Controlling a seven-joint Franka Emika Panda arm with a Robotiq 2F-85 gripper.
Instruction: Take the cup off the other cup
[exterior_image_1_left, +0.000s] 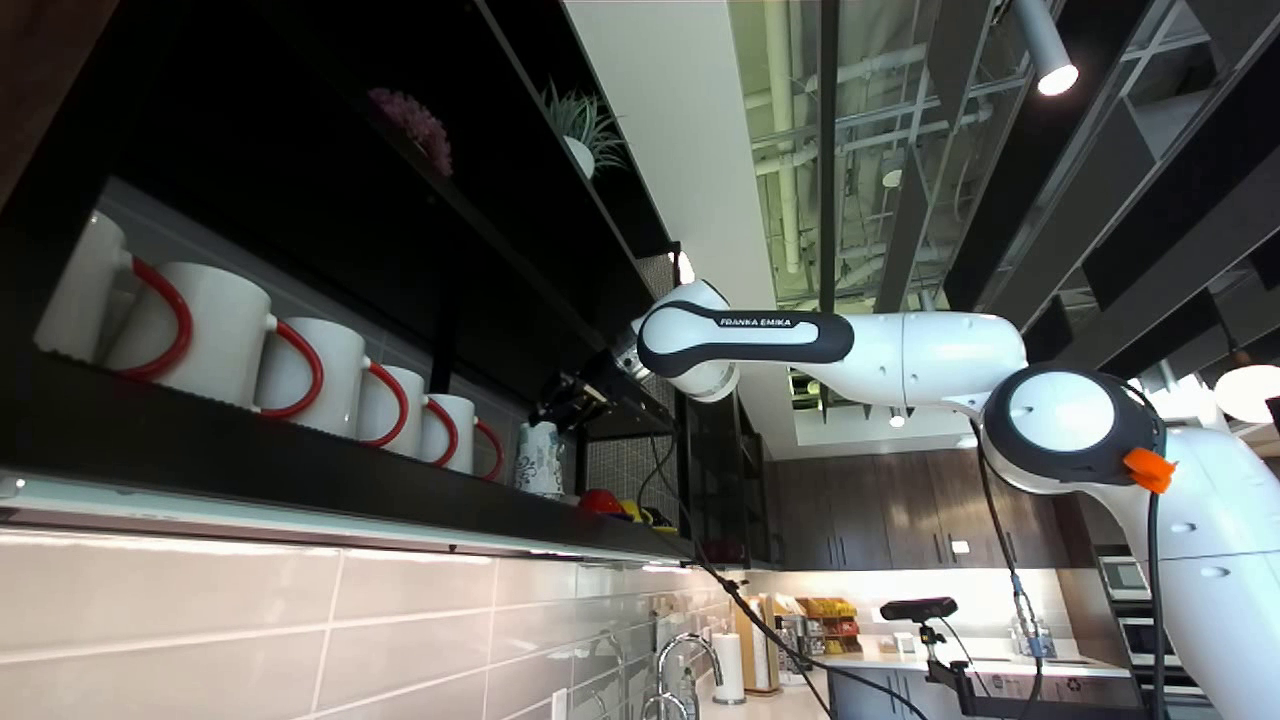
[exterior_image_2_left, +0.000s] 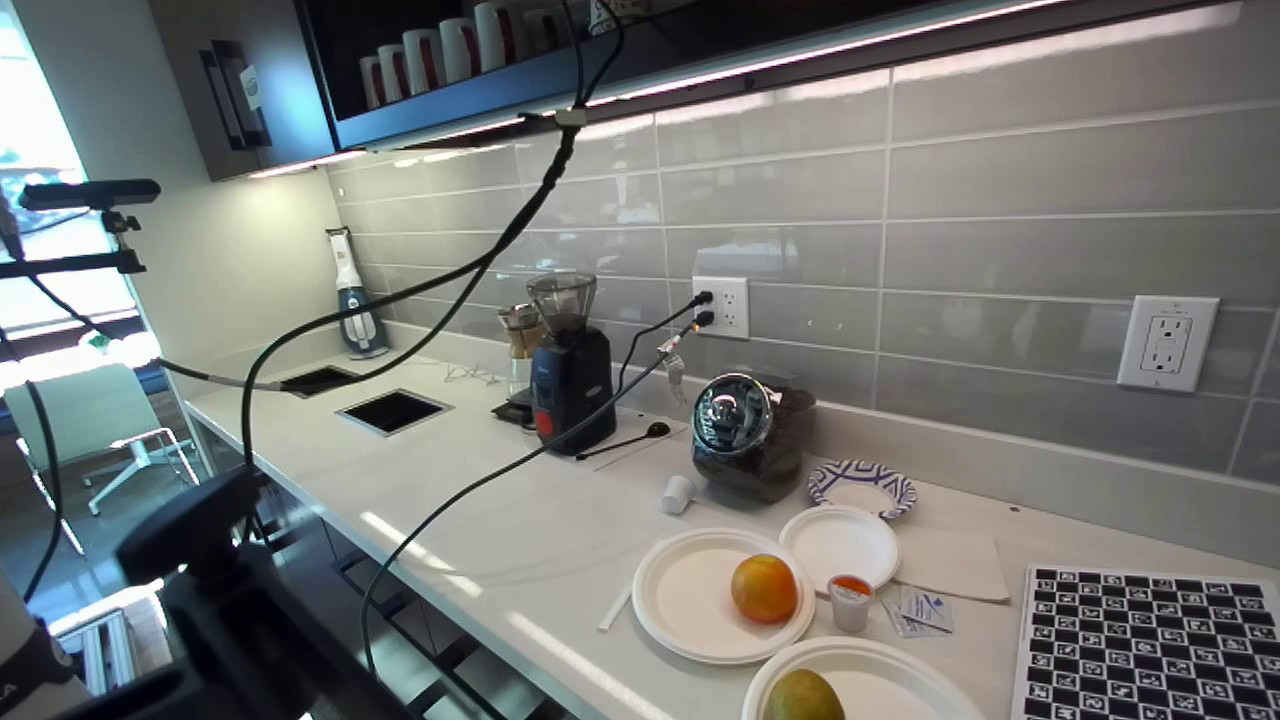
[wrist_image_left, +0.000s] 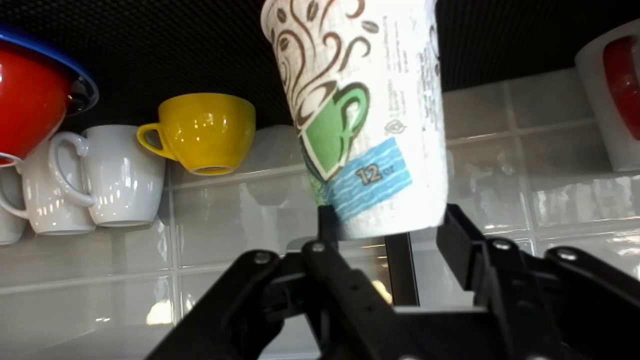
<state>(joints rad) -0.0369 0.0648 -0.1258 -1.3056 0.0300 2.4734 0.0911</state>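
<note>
And the gripper is pinching the paper cup right at its upturned base, rim facing the shelf, presumably because that free end suits a pull off a second cup I can't make out!

Kitchen — tiled wall, open ceiling with pale pipes.
Light strip on beneath the dark shelf; white counter. Pale chair near a bright window — wood-grain cabinets and lit spotlight in an exterior view.
</note>
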